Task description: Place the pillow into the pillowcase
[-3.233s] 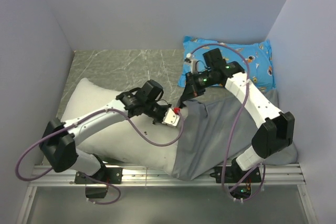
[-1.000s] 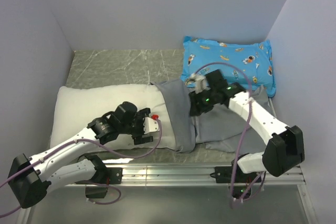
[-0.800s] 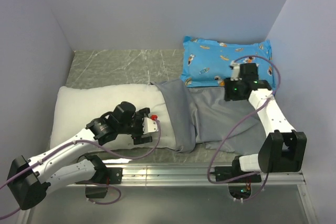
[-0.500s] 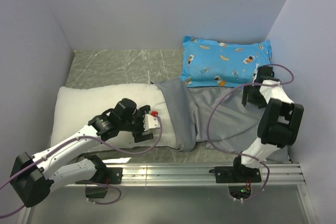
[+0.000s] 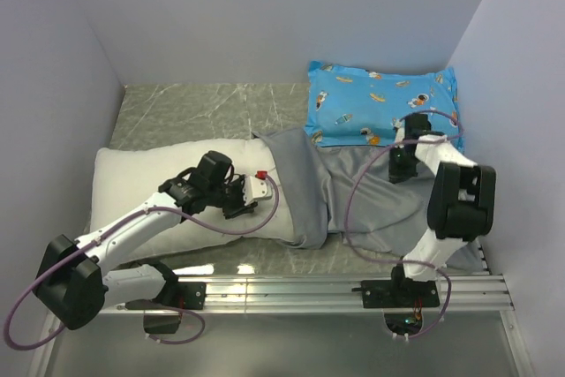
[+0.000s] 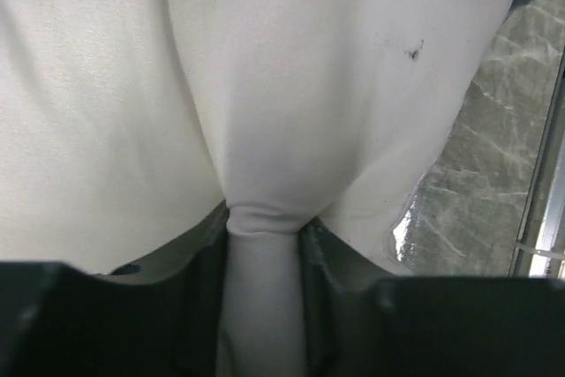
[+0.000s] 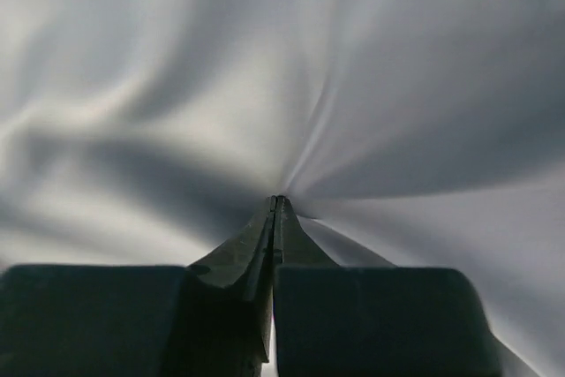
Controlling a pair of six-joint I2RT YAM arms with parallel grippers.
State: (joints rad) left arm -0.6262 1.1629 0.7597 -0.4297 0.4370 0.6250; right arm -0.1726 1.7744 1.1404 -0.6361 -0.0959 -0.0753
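Observation:
The white pillow point(image 5: 141, 183) lies across the left half of the table, its right end tucked under the open edge of the grey pillowcase point(image 5: 353, 200). My left gripper point(image 5: 259, 190) rests on the pillow's right part, just left of that edge. In the left wrist view the left gripper point(image 6: 263, 245) is shut on a pinched fold of the pillow point(image 6: 291, 86). My right gripper point(image 5: 397, 172) is pressed onto the pillowcase's far right part. Seen from the right wrist, the right gripper point(image 7: 276, 202) is shut on a pucker of grey pillowcase point(image 7: 397, 86) cloth.
A blue cartoon-printed pillow point(image 5: 380, 103) lies at the back right, touching the pillowcase's far edge. Grey walls close in the left, back and right. Marble tabletop point(image 5: 194, 112) shows behind the white pillow. A metal rail point(image 5: 291, 289) runs along the near edge.
The right arm swung from the pillowcase's mouth to its far right part and shut on the cloth. The left gripper moved slightly farther and closed on a fold of the pillow.

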